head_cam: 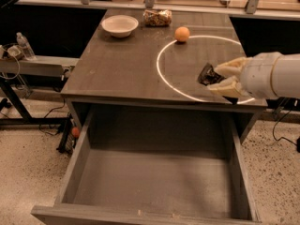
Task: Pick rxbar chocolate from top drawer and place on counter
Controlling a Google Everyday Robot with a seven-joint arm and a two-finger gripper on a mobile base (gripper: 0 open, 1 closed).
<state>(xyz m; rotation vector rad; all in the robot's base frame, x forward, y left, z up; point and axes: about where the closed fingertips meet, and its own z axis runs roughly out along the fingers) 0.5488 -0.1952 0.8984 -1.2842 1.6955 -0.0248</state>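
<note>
The gripper (216, 78) hangs over the near right of the surface (117, 64), jaws clamped on the rxbar chocolate (206, 74). Its thick white arm (276, 76) reaches in from the right and blocks that edge. Inside the white circle (158, 67) the wood left of the gripper is bare. An orange ball (182, 33) sits on the ring's far rim. A white bowl (119, 26) and a snack bag (157, 18) stand along the far edge, well apart from the gripper. The left half lies open. Below the near edge the top drawer (77, 163) stands pulled out, open from above, its side walls closing off left and right.
</note>
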